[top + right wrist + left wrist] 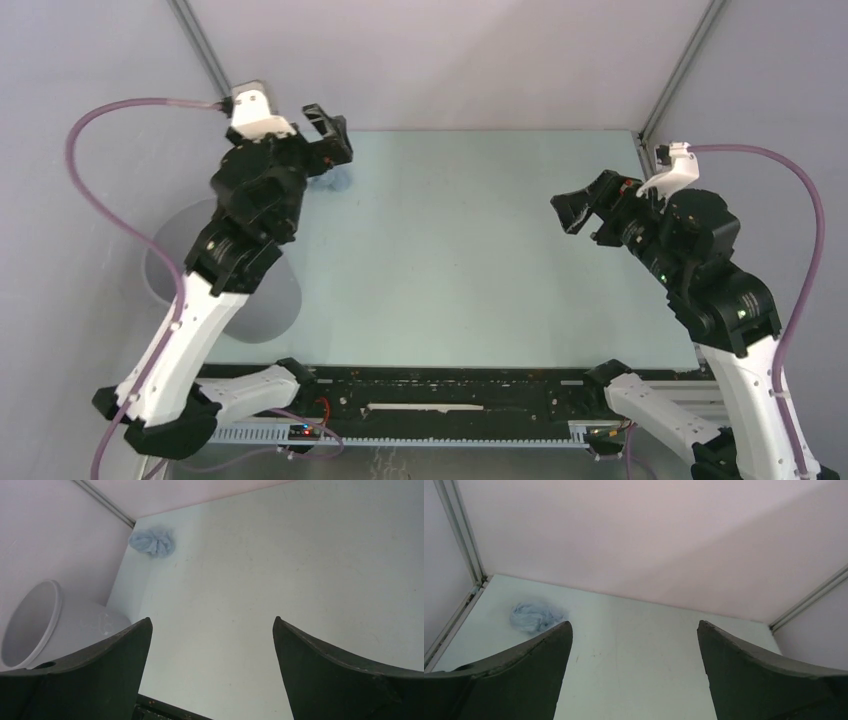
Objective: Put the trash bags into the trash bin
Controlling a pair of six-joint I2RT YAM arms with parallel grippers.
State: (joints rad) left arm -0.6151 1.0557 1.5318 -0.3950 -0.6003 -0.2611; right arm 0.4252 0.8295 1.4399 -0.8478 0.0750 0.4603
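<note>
Trash bin: The trash bin point(82, 627) is seen at the near-left side of the table point(480, 250), partly hidden by the left arm point(190, 330) in the overhead view. Its mouth is turned toward the right wrist camera. No film is seen in the part of the interior that shows. It stands upright.

Right gripper: The right gripper point(212, 621) is held above the right half of the table, well apart from both bin and bag. Its fingers are spread wide and nothing is held.

Left gripper: The left gripper point(634, 624) is poised over the far-left part of the table, high up and well away from the bag. Its fingers are spread wide and nothing is held.

Trash bag: The trash bag point(536, 616) is found crumpled into a pale-blue wad on the table in the far-left corner, close to the walls.

Progress: Nothing is judged done. The bag has not yet been grasped, and grasping, carrying and dropping it into the bin are all left.
</note>
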